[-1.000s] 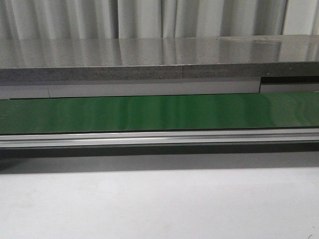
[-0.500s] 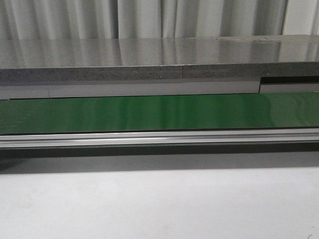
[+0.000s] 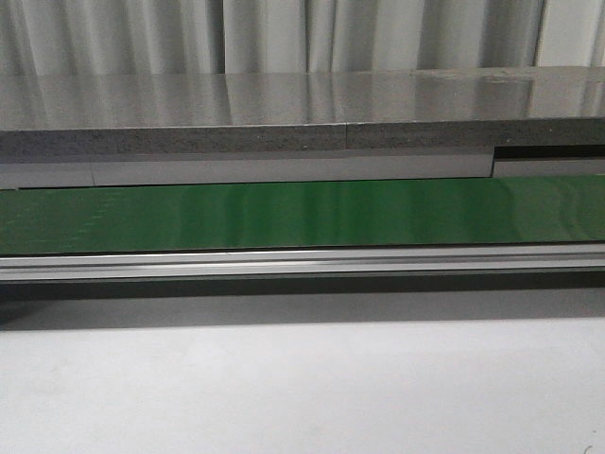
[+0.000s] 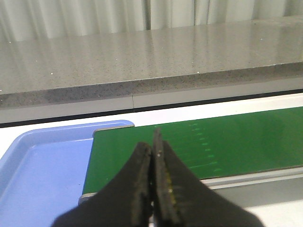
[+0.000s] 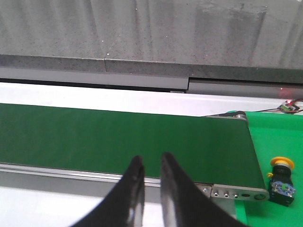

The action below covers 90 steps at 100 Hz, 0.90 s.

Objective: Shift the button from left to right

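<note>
Belt [image 3: 302, 216] green below grey counter [image 3: 284, 99], left gripper [image 4: 152, 156] pressed together, right gripper [image 5: 149, 165] slightly spread

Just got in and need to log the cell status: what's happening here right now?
Nothing is being handled. The left gripper is shut and holds nothing, above the green conveyor belt beside a blue tray. The right gripper is slightly open and empty, above the belt's other end. The button stands upright on a green surface just past that end, untouched.
</note>
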Available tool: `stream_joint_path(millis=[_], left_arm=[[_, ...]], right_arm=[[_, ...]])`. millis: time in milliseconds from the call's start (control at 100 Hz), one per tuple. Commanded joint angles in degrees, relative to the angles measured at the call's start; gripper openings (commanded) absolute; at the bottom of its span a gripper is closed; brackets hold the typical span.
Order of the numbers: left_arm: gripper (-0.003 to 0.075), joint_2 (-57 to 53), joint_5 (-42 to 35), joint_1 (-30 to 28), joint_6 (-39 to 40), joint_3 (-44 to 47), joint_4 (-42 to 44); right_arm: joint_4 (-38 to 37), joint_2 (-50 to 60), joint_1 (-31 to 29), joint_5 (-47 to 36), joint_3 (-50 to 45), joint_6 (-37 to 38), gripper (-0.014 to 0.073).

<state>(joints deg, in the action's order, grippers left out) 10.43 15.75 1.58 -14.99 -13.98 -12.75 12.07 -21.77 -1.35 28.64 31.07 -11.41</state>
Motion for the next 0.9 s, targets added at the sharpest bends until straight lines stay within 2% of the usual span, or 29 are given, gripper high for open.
stream_joint_path(millis=[0, 40, 780, 890], left_arm=[[-0.0021, 0.6, -4.6, 0.4, 0.1, -1.5, -0.7], [-0.0021, 0.6, -4.6, 0.4, 0.1, -1.5, -0.7], [-0.002, 0.6, -4.6, 0.4, 0.1, -1.5, -0.7], [-0.0021, 0.6, -4.6, 0.4, 0.1, -1.5, -0.7]], right_arm=[[0.7, -0.2, 0.1, -3.7, 1.3, -0.5, -0.0036], [0.7, -0.2, 0.1, -3.6, 1.3, -0.5, -0.0075], [0.7, -0.2, 0.1, -3.6, 1.3, -0.5, -0.0068], [0.7, -0.2, 0.1, -7.3, -0.3, -0.5, -0.0068]])
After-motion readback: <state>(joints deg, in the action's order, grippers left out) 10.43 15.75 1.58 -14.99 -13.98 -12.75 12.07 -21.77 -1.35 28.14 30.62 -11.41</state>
